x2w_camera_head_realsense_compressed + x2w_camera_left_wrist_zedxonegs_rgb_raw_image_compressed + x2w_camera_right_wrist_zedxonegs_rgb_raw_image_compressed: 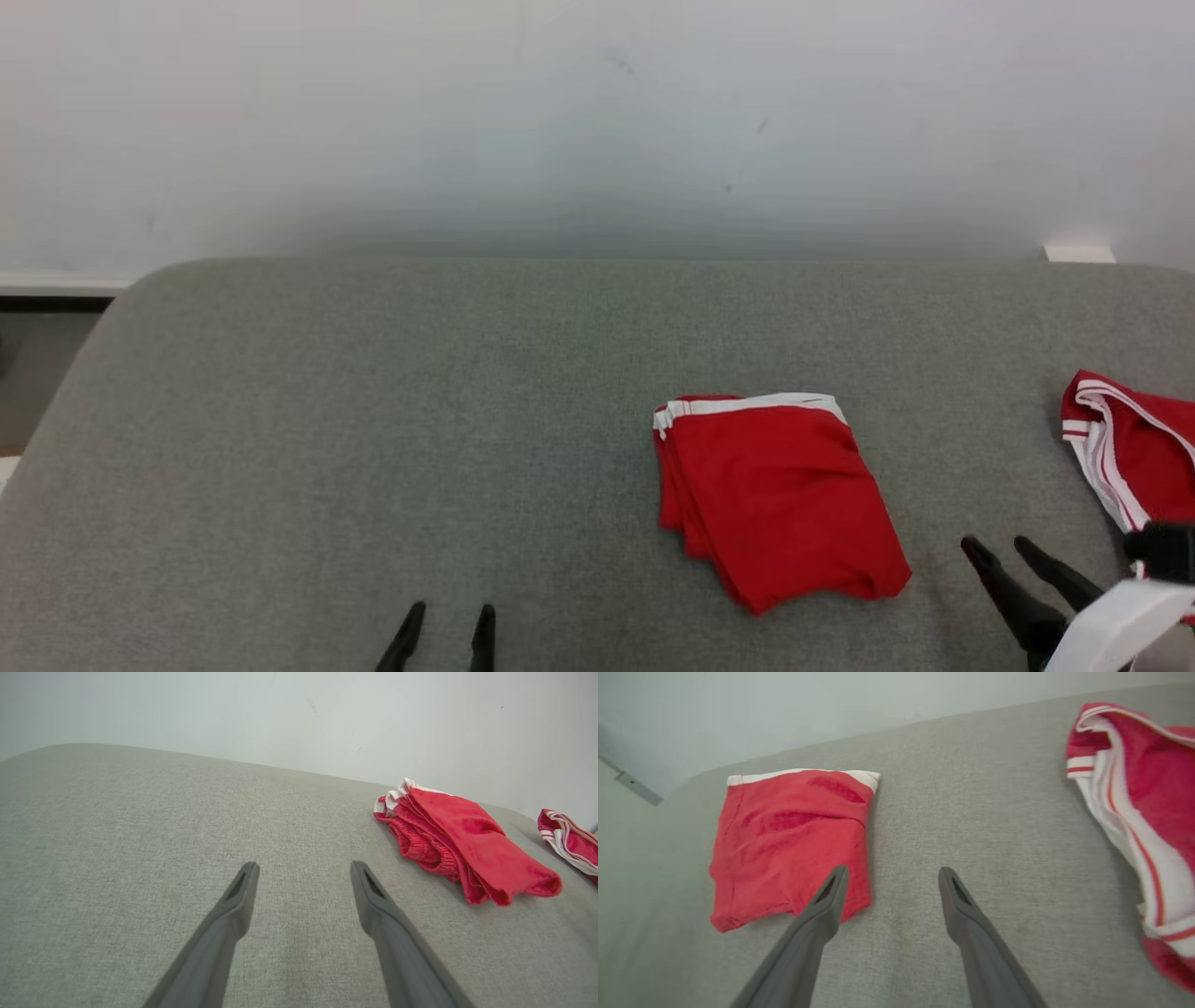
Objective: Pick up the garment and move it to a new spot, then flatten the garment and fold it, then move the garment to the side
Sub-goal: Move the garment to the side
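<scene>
Bright even light, faint shadows, wide-angle edge distortion, striped garment [1148,793] slightly blurred

- folded red fabric garment [780,504]: plain red, white band on far edge
- crumpled red fabric garment [1134,448]: red, white trim with thin red stripes
- padded woven surface [373,420]: mottled grey
- wall [560,112]: off-white
- left gripper [452,608], right gripper [995,541]: black

the red garment [780,499], white-banded along its far edge, lies folded into a layered rectangle, flat on the grey worktop [373,420], right of centre.
</scene>
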Motion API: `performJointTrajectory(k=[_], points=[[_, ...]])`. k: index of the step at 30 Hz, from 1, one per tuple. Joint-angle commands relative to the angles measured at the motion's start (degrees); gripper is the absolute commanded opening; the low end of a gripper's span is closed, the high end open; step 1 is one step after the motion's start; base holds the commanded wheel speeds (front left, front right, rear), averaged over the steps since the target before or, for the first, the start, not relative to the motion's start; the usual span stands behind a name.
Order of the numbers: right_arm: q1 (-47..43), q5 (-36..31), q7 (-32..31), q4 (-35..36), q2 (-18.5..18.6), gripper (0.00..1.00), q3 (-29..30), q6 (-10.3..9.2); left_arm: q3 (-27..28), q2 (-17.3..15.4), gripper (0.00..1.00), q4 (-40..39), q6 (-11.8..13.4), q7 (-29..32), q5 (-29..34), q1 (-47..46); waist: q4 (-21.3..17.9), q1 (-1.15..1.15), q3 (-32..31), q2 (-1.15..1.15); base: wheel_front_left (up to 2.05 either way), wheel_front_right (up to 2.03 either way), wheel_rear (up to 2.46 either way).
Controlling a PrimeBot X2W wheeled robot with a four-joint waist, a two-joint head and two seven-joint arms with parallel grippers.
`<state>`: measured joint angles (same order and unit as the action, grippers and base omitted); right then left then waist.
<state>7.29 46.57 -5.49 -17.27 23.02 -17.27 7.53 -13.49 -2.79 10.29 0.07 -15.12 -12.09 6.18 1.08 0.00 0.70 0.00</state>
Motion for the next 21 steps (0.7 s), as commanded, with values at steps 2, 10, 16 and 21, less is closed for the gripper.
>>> performJointTrajectory(k=[2, 10, 16, 21], points=[[5.04, 9.41, -11.44, 2.05, 4.21, 1.0, -0.43, -0.11, -0.62, -0.23, 1.0, -0.79, -0.08, -0.01, 0.52, -2.67, 1.11, 0.0, 4.97, 0.0, 0.0, 0.0, 0.0], [13.2, 20.74, -27.63, -0.42, 6.74, 1.0, 1.45, -0.11, -2.72, -0.23, 1.0, -0.36, 0.46, -0.01, -0.44, -7.29, 5.64, 0.0, 11.37, 0.0, 0.0, 0.0, 0.0], [17.24, 23.29, -32.94, -3.35, 5.75, 1.0, 2.53, -0.11, -4.05, -0.24, 1.0, 0.0, 1.31, -0.01, -1.74, -9.12, 9.94, 0.0, 13.71, 0.0, 0.0, 0.0, 0.0], [18.27, 22.37, -35.71, -4.82, 5.26, 1.0, 1.8, -0.11, -4.58, -0.23, 1.0, -0.18, 1.95, -0.01, -2.22, -9.6, 12.25, 0.0, 14.54, 0.0, 0.0, 0.0, 0.0]])
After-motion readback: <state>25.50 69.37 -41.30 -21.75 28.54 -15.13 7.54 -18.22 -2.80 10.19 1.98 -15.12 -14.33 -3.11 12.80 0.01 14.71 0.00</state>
